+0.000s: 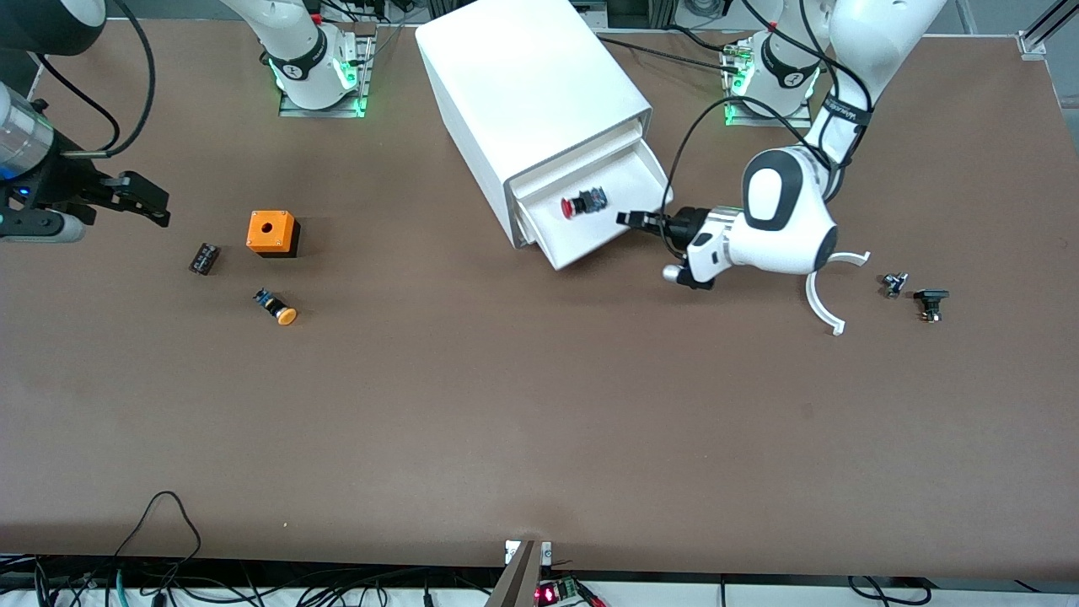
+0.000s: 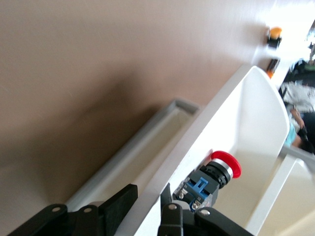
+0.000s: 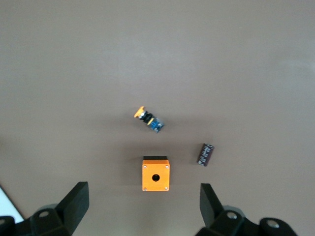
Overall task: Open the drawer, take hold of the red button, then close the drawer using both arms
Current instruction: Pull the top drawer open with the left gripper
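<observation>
1. Brown tabletop [image 1: 506, 421], cables along lower frame edge.
2. Drawer [image 1: 594, 215] open, upper centre; button [image 1: 582, 203] inside.
3. Left end effector [image 1: 634, 220] straddles drawer wall, fingers apart.
4. Right end effector [image 1: 143, 200] waits open, upper left.

Two buttons: one red [image 1: 582, 203], one orange [image 1: 276, 307]; one orange box [image 1: 271, 233].

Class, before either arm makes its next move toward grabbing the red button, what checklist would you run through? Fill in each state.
1. Drawer pulled out: ok.
2. Red button exposed inside drawer: ok.
3. Left claw at the drawer's front wall, one finger either side of it: ok.
4. Right claw open for the grab: ok.
5. Right claw over the button: not ok; it is above the orange box.
6. Button upright: not ok, lying sideways.
</observation>
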